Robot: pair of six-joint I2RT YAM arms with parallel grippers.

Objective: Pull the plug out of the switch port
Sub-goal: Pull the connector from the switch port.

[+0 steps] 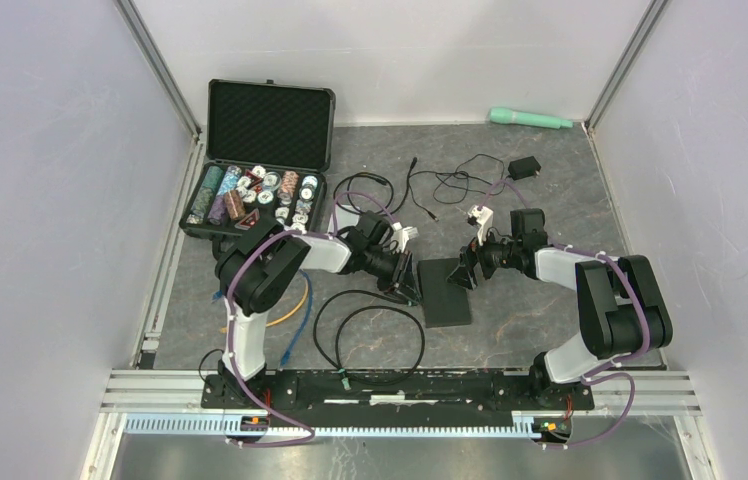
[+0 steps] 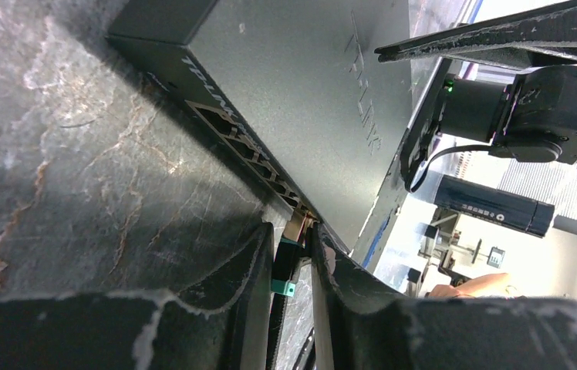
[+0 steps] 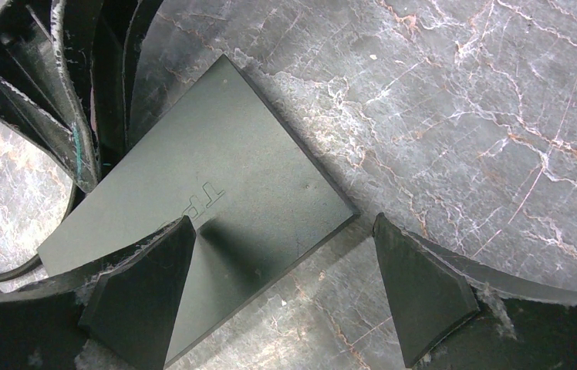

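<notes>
The switch (image 1: 446,292) is lying flat on the grey marbled table (image 1: 550,200), about midway between the two arms, with its row of ports (image 2: 247,146) facing the left arm. The plug (image 2: 286,262) is sitting in the port at the end of that row nearest the wrist camera. Its clear tip is entering the opening, and its black body and teal collar are trailing back between the fingers (image 2: 243,262).

The left gripper (image 1: 408,277) is reaching in low against the switch's left edge and is clamping the plug. One finger is pressing on each side of the plug, with no gap showing.

The right gripper (image 3: 284,227) is hanging over the switch's far right corner with its jaws spread wide and holding nothing. One finger (image 3: 143,297) is standing over the switch's top face and casting a shadow there, while the other is off the corner, over bare table. Whether that first finger is touching the lid cannot be told.

Black cable (image 1: 370,325) is lying in loose loops on the table, just on the near side of the left gripper. Thinner wires and a small black adapter (image 1: 523,167) are scattered farther back. An open case (image 1: 268,125) is sitting at the far left corner, well apart from the switch.
</notes>
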